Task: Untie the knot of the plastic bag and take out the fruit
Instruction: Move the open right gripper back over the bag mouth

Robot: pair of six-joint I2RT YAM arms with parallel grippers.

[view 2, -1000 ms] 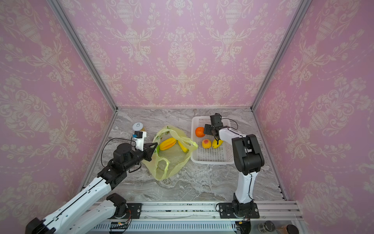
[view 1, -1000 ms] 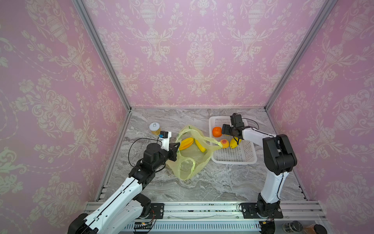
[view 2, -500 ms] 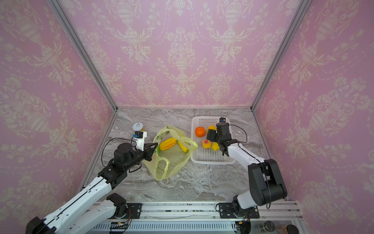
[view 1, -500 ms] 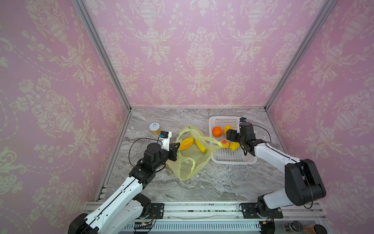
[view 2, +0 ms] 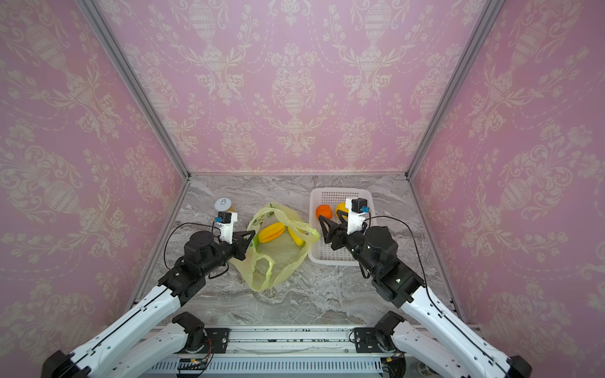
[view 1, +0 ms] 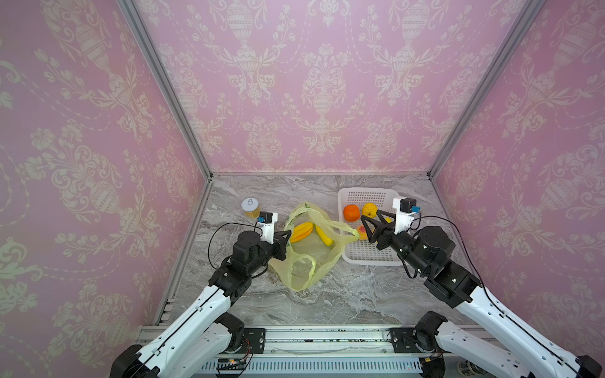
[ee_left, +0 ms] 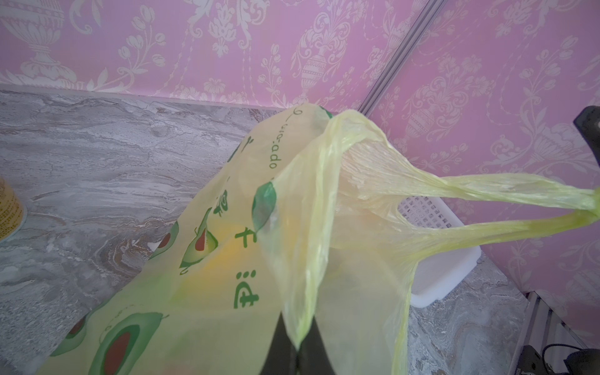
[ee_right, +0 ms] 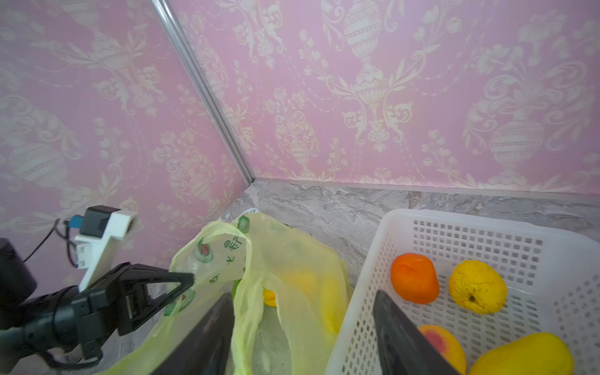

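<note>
Plastic bag [view 1: 307,258]: yellow-green, translucent, avocado prints, lying mouth-open at mid surface [view 1: 343,294]; its two loop handles are apart, one slack at the front, one stretched toward the basket.
Fruit: two long yellow-orange pieces [view 1: 301,231] in the bag; orange [view 1: 351,212], lemon [view 1: 369,209], peach [ee_right: 438,344] and a large yellow piece [ee_right: 519,354] in the white perforated basket [view 1: 366,196], just right of the bag.
Left claw [view 1: 287,234]: closed, pinching the bag's left rim.
Right claw [view 1: 369,214]: fingers apart, the stretched handle between them, one finger over the basket.
Jar [view 1: 251,207]: white lid, back left, apart.
</note>
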